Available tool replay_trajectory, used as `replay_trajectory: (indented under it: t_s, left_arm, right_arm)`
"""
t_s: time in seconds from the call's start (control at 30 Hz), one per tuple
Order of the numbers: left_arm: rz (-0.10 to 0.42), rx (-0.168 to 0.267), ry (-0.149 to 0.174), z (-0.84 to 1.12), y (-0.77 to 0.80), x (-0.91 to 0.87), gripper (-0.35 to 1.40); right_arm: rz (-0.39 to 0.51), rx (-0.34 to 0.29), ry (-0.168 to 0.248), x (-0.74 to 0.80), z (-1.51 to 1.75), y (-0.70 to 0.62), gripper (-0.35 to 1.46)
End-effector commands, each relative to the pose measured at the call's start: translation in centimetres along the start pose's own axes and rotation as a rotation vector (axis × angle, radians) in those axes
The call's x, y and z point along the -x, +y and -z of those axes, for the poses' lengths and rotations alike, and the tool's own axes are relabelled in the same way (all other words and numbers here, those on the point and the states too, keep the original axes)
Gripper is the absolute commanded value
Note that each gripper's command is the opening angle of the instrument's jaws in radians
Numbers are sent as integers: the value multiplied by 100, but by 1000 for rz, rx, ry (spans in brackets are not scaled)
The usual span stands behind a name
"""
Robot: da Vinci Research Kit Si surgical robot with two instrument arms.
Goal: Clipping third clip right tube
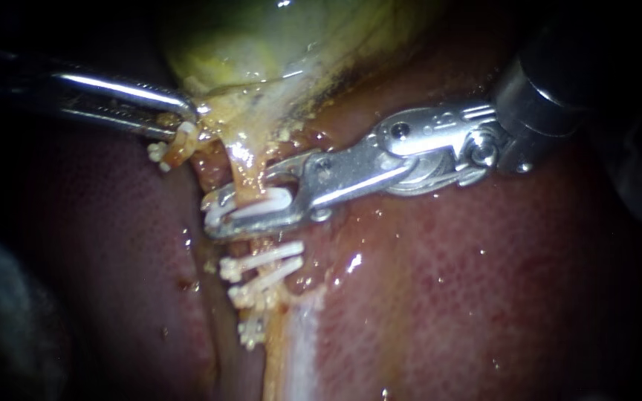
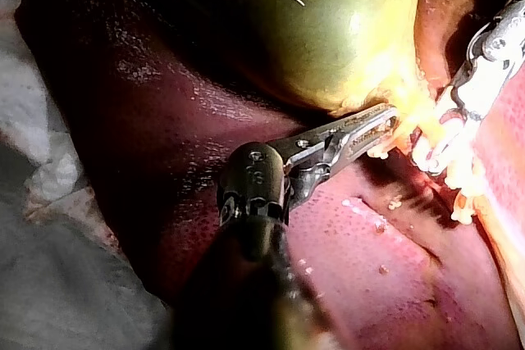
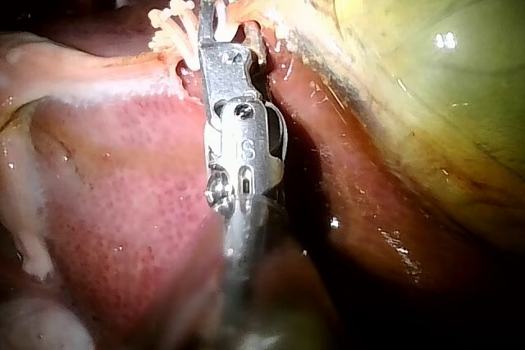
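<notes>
My right instrument [image 1: 215, 215] comes in from the upper right, and its jaws hold a white clip [image 1: 261, 204] still open around the right tube [image 1: 241, 160] just below the gallbladder [image 1: 261, 37]. Two white clips [image 1: 261, 261] sit on the same tube right below the jaws, and a smaller one [image 1: 250, 332] lies lower down. My left instrument [image 1: 191, 119] grips tissue at the gallbladder's neck, next to a clipped stump [image 1: 176, 145]. In the right wrist view the jaws [image 3: 221, 6] straddle the tube beside the earlier clips [image 3: 172, 26].
Red liver [image 1: 484, 297] lies under and around both instruments. The yellow-green gallbladder [image 2: 328, 30] bulges above the left jaws [image 2: 385, 120]. A pale band of tissue [image 1: 302, 341] runs down from the clips. White gauze [image 2: 49, 178] borders the liver.
</notes>
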Motion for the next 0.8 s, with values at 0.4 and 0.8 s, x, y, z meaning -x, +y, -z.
replay_trajectory:
  t_s: [0.4, 0.8]
  left_arm:
    - [0, 0, 0, 0, 0, 0, -35]
    - [0, -1, -3, 0, 0, 0, -35]
  right_arm:
    - [-1, -20, -1, -1, 1, 2, -35]
    - [-1, -20, -1, 0, 1, 4, -35]
